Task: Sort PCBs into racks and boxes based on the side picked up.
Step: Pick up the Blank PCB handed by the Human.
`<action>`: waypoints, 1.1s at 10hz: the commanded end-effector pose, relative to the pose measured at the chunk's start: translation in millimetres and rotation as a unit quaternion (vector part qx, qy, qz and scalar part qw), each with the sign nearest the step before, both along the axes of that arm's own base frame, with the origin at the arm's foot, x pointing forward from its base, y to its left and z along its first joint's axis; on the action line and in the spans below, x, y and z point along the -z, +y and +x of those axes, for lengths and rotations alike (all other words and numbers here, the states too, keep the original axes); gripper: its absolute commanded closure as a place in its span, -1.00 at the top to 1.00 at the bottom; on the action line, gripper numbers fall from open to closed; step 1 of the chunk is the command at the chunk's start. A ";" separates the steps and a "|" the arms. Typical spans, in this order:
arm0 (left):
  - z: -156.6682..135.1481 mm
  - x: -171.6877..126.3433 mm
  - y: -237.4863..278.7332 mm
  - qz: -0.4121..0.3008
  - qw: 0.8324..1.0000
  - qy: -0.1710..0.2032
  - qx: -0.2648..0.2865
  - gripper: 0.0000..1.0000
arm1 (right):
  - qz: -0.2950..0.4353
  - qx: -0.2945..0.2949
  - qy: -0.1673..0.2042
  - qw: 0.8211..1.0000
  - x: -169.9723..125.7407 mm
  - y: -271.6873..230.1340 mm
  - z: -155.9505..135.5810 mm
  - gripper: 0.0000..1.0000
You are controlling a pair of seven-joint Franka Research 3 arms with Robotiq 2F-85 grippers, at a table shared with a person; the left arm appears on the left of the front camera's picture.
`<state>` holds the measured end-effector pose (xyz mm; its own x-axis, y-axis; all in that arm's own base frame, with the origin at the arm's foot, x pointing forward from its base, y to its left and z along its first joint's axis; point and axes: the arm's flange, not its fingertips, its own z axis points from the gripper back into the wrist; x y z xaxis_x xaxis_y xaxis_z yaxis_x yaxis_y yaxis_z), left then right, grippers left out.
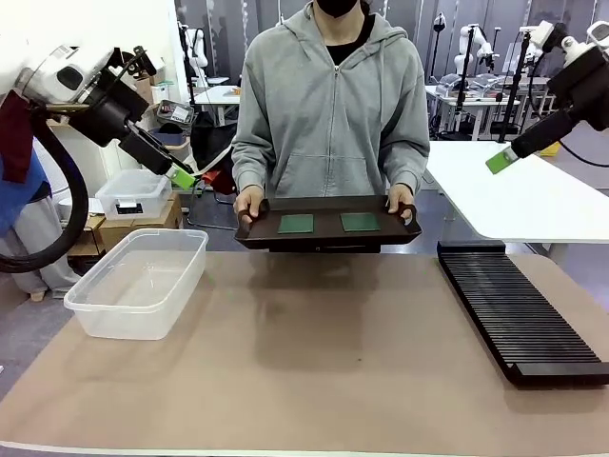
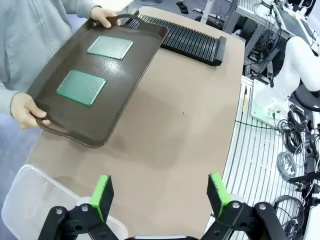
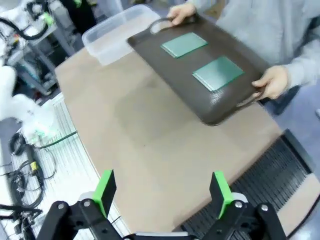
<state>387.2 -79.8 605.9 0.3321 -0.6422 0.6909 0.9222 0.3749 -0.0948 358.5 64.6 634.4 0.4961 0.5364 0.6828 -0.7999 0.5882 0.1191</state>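
The two PCBs, one and the other, lie flat and side by side on the floor of a dark brown tray, a strip of bare tray between them and neither touching its rim. A person in a grey hoodie holds the tray level in the air, one hand on its left handle and another hand on its right handle. Below the tray and nearer the robot is the tan table. On it, to the tray's left, stands the clear tub, with nothing in it. To the tray's right lies the long black rack, all of its slots bare. The left gripper hangs in the air just left of the tray and apart from it, its green-padded fingers spread wide with nothing between them. The right gripper hangs higher, well off to the tray's right, and its jaws are also spread wide and hold nothing.
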 end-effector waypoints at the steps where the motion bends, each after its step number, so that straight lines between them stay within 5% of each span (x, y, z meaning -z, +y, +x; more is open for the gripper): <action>1: -2.5 4.4 -10.2 0.014 1.000 -0.001 0.020 1.00 | 0.006 -0.025 0.023 0.999 3.9 3.5 -2.8 1.00; 6: -2.3 -11.8 -12.8 0.035 0.999 0.001 0.022 1.00 | -0.028 -0.017 0.008 0.999 -11.3 4.5 -0.3 1.00; 7: -0.3 -21.3 -12.7 0.069 0.997 0.034 0.004 1.00 | -0.050 -0.026 0.019 0.998 -28.5 6.7 -0.1 1.00; 11: 2.7 -49.1 6.7 0.077 0.995 -0.063 -0.031 1.00 | -0.056 -0.038 -0.041 0.997 -70.2 -21.3 6.4 1.00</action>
<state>388.6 -83.0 657.4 0.3121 -0.7373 0.5992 0.9119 0.4095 0.0289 358.7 58.7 704.4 0.4265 0.6344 0.6447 -0.8319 0.5548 0.0044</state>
